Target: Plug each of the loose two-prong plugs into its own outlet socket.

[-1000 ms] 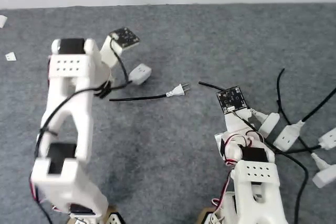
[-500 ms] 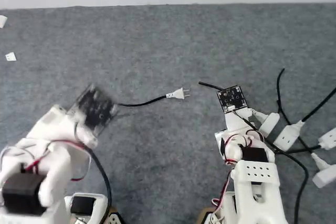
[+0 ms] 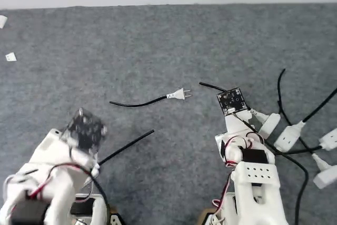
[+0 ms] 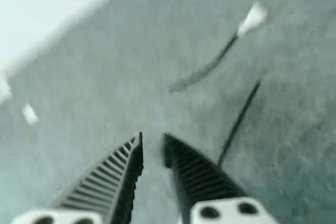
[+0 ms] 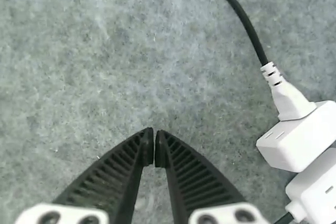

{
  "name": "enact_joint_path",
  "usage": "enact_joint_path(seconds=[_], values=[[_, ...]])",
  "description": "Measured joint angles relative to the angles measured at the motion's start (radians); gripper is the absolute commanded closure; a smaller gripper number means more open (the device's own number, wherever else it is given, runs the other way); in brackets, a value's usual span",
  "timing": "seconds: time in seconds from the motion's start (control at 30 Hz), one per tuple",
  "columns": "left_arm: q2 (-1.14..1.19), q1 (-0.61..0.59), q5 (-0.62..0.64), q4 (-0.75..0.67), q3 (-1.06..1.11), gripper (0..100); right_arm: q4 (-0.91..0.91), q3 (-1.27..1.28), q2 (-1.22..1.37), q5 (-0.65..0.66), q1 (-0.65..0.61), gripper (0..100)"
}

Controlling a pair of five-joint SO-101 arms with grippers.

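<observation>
A loose white two-prong plug (image 3: pixel 179 95) lies mid-table on the grey carpet, its black cord curving away to the left; it also shows as the plug (image 4: pixel 253 17) far ahead of my left gripper. My left gripper (image 4: pixel 152 141) hangs above the carpet, fingers slightly apart with nothing between them. A second black cord (image 3: pixel 129 145) runs out from under the left arm (image 3: pixel 58 167). My right gripper (image 5: pixel 154 150) is shut and empty, close over bare carpet. Beside it a white socket (image 5: pixel 296 142) has a plug (image 5: pixel 287 99) seated in it.
Several white sockets (image 3: pixel 287 136) with black cords cluster at the right edge, next to the right arm (image 3: pixel 247 156). Two small white scraps (image 3: pixel 10 56) lie at the far left. A pale wall borders the back of the carpet.
The left arm has pulled back from the far left-middle to the near left corner. The white socket that lay beside it is out of sight. The loose plug's cord shifted. The right arm stayed still.
</observation>
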Motion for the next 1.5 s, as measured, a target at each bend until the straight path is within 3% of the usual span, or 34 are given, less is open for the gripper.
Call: enact_joint_path(seconds=[0.23, 0.37, 0.6, 0.9, 1.07, 1.5], values=[[-0.008, -0.258, 0.187, -0.129, 0.186, 85, 0.0, 0.0, 0.0, 0.0, 0.0, 99.0], [-0.006, -0.287, 0.296, -0.157, 0.244, 84, -0.009, 0.0, 0.0, 0.0, 0.0, 99.0], [0.206, -0.275, 0.315, -0.181, 0.253, 84, -0.02, 0.0, 0.0, 0.0, 0.0, 99.0], [0.667, -0.186, 0.163, -0.206, 0.224, 84, -0.02, 0.0, 0.0, 0.0, 0.0, 99.0], [0.704, -0.186, 0.028, -0.219, 0.238, 75, -0.02, 0.0, 0.0, 0.0, 0.0, 99.0], [0.73, -0.235, -0.103, -0.364, 0.391, 75, -0.02, 0.0, 0.0, 0.0, 0.0, 99.0]])
